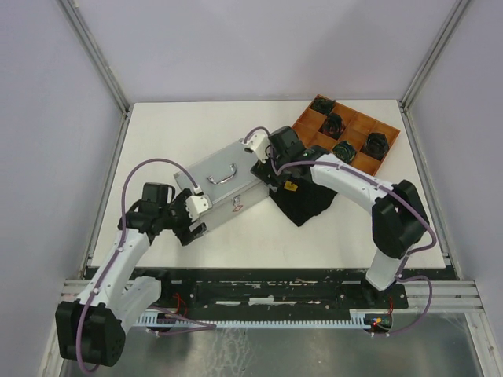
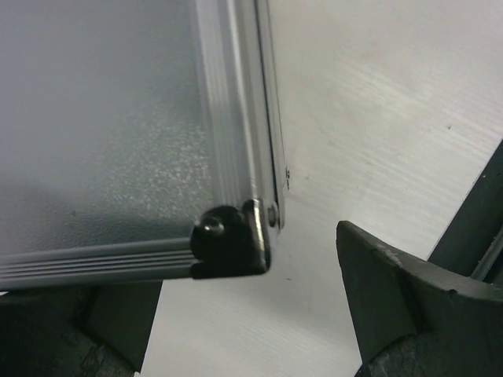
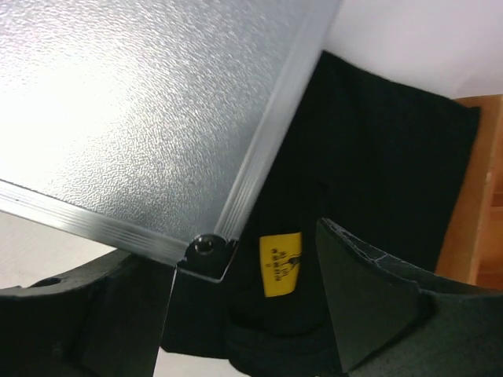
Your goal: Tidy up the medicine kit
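Left of centre in the top view, the left gripper [image 1: 194, 210] sits at the near-left corner of the medicine kit [image 1: 224, 177]. The kit is a silver-grey rectangular metal case, lid shut, lying slantwise mid-way across the white table [image 1: 196, 126]. The right gripper [image 1: 267, 161] is at its near right corner. A black fabric pouch [image 1: 302, 200] with a yellow tag lies just beside that end. Beyond it is an orange-brown divided tray [image 1: 305, 119] holding dark items.

From the left wrist, the dark fingers [image 2: 393, 306] stand apart, and the kit's black-capped corner lies between them, unclamped.

From the right wrist, the fingers [image 3: 377, 306] also stand apart, straddling the other corner above the pouch, gripping nothing.

I'd judge the arms are bracketing the case to square it up. Next, both claws need to press in evenly, or the case will swivel.
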`<state>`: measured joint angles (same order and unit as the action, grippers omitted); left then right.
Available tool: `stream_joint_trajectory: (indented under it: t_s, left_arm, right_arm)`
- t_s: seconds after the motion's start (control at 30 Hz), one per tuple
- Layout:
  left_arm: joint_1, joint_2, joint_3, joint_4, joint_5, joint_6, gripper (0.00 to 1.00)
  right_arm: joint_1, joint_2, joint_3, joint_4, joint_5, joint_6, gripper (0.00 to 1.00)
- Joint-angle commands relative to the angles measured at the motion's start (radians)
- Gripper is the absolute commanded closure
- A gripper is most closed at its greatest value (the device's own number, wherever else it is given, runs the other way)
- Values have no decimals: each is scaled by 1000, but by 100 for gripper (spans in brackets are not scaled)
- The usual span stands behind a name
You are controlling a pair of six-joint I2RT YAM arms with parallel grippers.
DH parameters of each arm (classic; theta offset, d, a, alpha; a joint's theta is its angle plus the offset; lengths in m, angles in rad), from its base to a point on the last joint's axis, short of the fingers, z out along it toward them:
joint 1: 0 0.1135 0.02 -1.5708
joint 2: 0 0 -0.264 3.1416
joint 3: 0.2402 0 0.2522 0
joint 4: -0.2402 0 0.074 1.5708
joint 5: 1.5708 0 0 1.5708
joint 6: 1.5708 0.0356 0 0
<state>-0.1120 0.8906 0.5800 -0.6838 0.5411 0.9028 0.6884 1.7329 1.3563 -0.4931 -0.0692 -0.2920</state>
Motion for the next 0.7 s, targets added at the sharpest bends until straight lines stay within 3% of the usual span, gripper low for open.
stream_joint_trajectory:
  t_s: [0.0, 0.17, 0.37, 0.53, 0.67]
  left_arm:
    - [-76, -6, 0, 108, -16, -117, 9]
    - [-113, -48, 16, 62, -24, -131, 10]
    - [-116, -128, 117, -126, -137, -67, 8]
    - [-116, -112, 271, -247, -179, -72, 7]
    - [-116, -93, 340, -154, -155, -178, 7]
  right_arm:
    - [-45, 48, 141, 50, 31, 17, 22]
    - [-76, 43, 172, 11, -27, 54, 21]
    - [-93, -112, 4, 8, -181, 101, 19]
    - [-85, -207, -195, 202, -432, 277, 18]
    - [-65, -183, -271, 398, -553, 477, 20]
